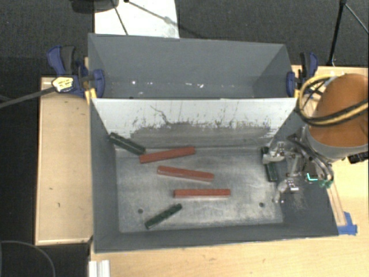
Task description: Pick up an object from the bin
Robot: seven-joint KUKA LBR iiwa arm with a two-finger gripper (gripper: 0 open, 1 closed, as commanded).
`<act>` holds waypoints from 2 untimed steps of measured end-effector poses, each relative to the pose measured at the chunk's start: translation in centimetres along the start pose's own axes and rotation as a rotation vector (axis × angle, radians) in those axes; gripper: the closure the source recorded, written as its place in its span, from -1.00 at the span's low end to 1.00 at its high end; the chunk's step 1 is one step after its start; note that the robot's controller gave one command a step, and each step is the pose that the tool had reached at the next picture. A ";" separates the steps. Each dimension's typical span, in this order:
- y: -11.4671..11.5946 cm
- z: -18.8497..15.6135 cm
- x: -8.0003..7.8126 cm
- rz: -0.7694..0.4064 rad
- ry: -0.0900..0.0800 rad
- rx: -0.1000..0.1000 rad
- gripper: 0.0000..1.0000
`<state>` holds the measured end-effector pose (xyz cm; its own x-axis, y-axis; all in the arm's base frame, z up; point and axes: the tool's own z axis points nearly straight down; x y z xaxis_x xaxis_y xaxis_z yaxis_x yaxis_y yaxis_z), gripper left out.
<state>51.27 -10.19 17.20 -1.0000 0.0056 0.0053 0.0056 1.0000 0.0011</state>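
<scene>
- Grey metal forms the floor and the sloped walls of the bin [190, 111]. The floor is scratched and mostly bare.
- Your gripper [283, 180] stands at the right side of the bin, close to the right wall and low over the floor.
- You cannot tell from this view whether the gripper is apart or together, because its metal parts overlap. No thing is seen clamped in it.
- The thing nearest to it is a dark stick, right at its fingers. The lowest red-brown bar [202, 193] lies flat near the middle of the floor, to the left of the gripper in the view and well apart from it.
- The long axis of this bar runs almost left to right, so its right end points toward the gripper. I judge that you must move the gripper to the left and close it across the narrow width of the bar, not along its length.
- Now count the red-brown bars: there are three. The middle bar [185, 173] and the upper bar [167, 154] lie behind the lowest one, each a little more to the left and slightly tilted.
- Of dark sticks there are three. The dark green stick [162, 216] lies near the front left, and the black stick [127, 143] lies at the back left, against the foot of the wall; the third is at the gripper's fingers on the right.
- Together this makes six things. All but the third dark stick lie clear of the gripper.
</scene>
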 end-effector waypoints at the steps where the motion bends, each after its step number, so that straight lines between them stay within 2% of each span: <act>1: 0.0 -0.4 -0.2 -0.003 -0.008 0.001 -1.00; 2: 3.8 4.2 -1.3 -0.048 -0.016 0.004 -1.00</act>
<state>52.53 -6.43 12.97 -0.9990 -0.0428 -0.0105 -0.0428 0.9991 -0.0029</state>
